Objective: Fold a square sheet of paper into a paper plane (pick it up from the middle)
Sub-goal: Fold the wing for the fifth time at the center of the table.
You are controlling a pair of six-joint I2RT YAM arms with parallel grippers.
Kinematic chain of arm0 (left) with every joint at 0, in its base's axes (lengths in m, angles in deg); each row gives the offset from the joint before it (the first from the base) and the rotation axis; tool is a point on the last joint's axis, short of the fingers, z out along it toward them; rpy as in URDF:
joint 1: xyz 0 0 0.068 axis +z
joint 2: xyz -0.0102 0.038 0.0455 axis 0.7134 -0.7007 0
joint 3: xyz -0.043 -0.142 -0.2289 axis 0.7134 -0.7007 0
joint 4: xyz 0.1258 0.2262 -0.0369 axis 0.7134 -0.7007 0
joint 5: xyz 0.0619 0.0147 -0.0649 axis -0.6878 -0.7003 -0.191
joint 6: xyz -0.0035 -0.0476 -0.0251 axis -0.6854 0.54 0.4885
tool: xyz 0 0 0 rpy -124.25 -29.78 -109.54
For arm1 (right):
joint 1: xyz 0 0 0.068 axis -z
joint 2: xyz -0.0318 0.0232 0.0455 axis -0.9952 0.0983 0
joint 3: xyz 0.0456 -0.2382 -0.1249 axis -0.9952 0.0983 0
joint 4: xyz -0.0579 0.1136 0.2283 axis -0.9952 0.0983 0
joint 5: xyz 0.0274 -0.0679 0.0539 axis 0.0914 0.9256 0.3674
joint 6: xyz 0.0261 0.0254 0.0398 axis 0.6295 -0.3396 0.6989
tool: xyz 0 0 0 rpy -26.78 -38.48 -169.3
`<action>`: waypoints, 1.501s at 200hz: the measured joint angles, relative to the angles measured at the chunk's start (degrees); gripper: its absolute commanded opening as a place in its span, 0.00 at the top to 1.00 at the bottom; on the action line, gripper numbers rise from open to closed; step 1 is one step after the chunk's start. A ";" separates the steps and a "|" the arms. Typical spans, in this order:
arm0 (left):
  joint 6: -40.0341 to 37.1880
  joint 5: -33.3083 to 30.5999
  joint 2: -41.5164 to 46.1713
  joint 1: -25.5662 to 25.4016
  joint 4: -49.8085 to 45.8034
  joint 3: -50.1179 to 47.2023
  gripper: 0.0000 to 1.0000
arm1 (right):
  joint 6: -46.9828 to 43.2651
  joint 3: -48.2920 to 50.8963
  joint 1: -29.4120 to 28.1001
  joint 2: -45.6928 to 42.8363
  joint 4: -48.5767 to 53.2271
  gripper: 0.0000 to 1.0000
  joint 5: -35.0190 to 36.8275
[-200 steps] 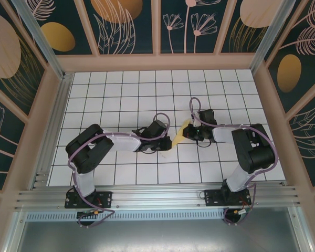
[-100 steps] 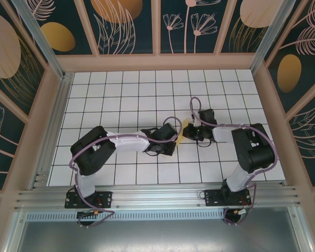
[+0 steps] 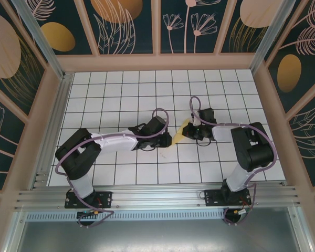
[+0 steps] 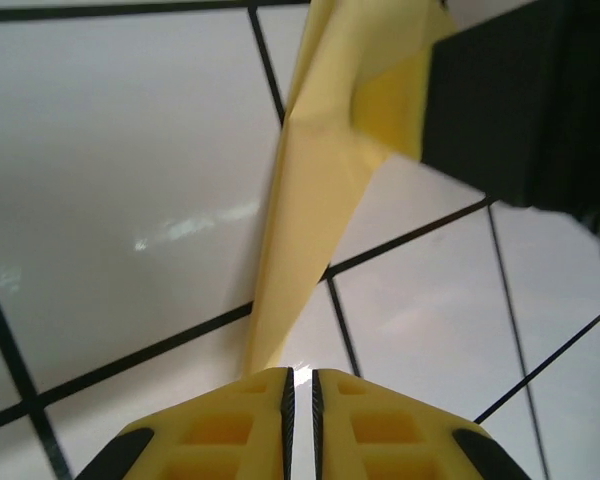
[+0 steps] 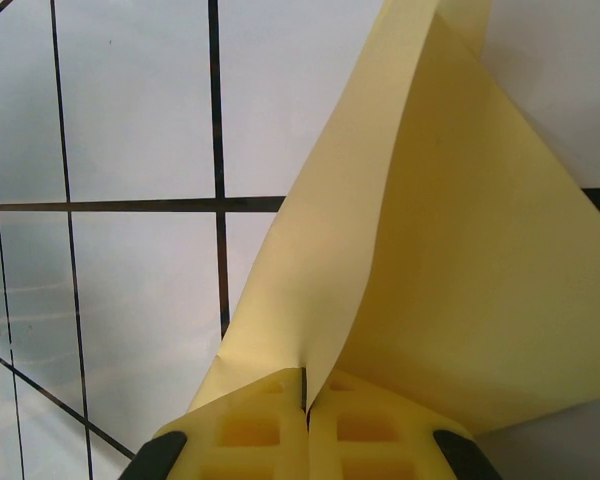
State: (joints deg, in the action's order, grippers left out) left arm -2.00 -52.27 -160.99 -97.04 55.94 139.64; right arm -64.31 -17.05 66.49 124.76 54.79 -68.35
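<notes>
The pale-yellow sheet of paper (image 3: 179, 137), folded into a narrow creased strip, stands up off the tiles between the two grippers. My right gripper (image 5: 306, 385) is shut on one folded edge of the paper (image 5: 460, 250), which fans up and away from the fingers. My left gripper (image 4: 300, 375) has its jaws a thin slit apart with nothing in the gap. The paper's lower tip (image 4: 270, 330) ends just beside the left finger. The right gripper's black body (image 4: 520, 100) holds the far end. From above, the left gripper (image 3: 167, 139) faces the right gripper (image 3: 186, 130).
The floor (image 3: 121, 94) is white tile with black grid lines, boxed in by dark floral walls with tan frames (image 3: 157, 62). An aluminium rail (image 3: 157, 197) runs along the near edge by the arm bases. Both arms lie low across the middle rows.
The left arm pushed right toward the paper, then drew back a little, its elbow swinging left. Its jaws have parted slightly off the paper's tip. The right gripper has kept its hold.
</notes>
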 measured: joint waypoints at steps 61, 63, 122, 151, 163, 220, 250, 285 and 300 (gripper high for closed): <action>5.51 -0.37 -6.58 0.00 6.91 4.02 0.89 | -0.02 -0.02 0.00 0.09 -0.02 1.00 -0.02; 5.57 -0.35 -6.84 0.00 6.91 4.11 0.89 | 0.00 -0.02 0.00 0.09 -0.02 1.00 -0.02; 6.91 -0.13 -9.92 0.00 6.75 4.07 0.90 | 0.00 -0.17 0.11 0.31 -0.04 1.00 -0.22; 7.98 1.36 -9.92 0.00 7.52 1.84 0.91 | 0.00 -0.28 0.15 0.52 -0.07 1.00 -0.44; 8.41 1.81 -9.90 0.02 8.50 0.70 0.91 | 0.00 -0.31 0.15 0.57 -0.09 1.00 -0.55; 9.42 2.10 -9.27 0.07 11.58 -1.57 0.91 | 0.02 -0.72 0.22 0.85 0.02 0.94 -1.07; 9.84 2.01 -9.11 0.04 12.26 -2.19 0.91 | 1.16 -1.88 0.20 0.87 1.90 0.77 -1.97; 10.73 1.97 -9.03 0.04 12.83 -2.62 0.92 | 3.06 -2.34 1.70 -3.80 5.75 0.72 -0.76; 11.17 1.97 -9.01 0.04 13.14 -2.80 0.93 | 3.74 -2.36 2.75 -8.61 6.86 0.75 0.94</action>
State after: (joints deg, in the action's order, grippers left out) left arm 9.17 -50.31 -169.99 -97.00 69.07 136.84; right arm -60.57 -19.41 69.24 116.14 61.65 -67.42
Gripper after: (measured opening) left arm 0.079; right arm 0.276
